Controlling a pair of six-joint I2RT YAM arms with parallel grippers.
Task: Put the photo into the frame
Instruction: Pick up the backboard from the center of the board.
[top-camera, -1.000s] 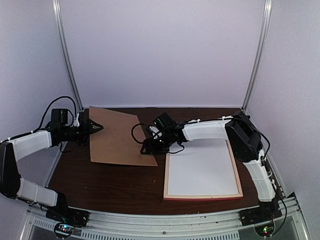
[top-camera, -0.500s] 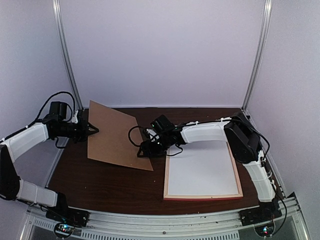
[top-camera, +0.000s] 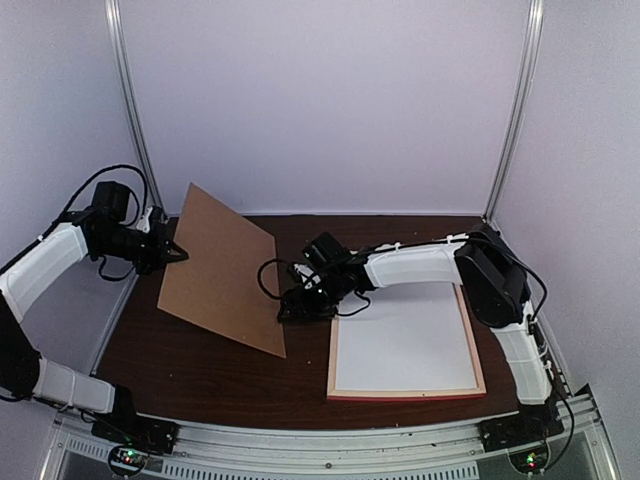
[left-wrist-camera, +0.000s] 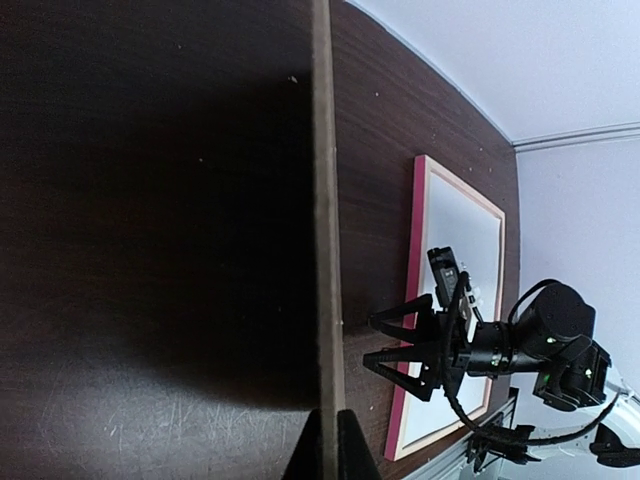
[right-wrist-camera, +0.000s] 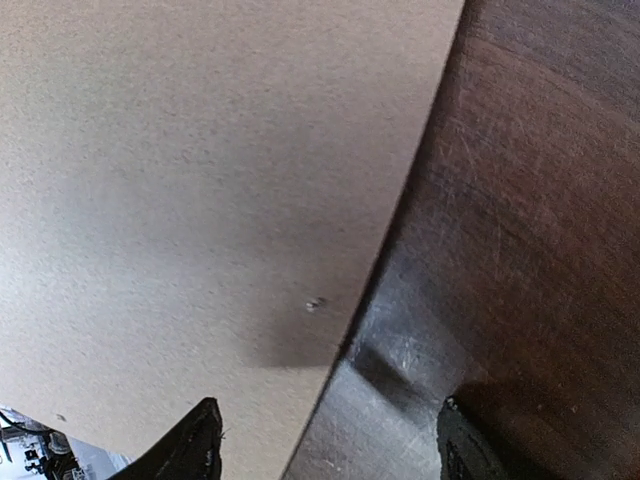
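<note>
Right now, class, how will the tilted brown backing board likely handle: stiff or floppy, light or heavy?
Probably stiff: the backing board looks flat though the left gripper pinches one edge. Likely light, its edge being thin. It might pivot.

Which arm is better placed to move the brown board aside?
Left. The left tool is shut on the brown board, holding it tilted; the right tool stands open, gripping nothing.

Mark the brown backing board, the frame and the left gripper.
backing board (top-camera: 225, 275), top view, middle of its brown face.
frame (top-camera: 405, 395), top view, its near rail.
left gripper (top-camera: 178, 252), top view, fingertips at board edge.
</note>
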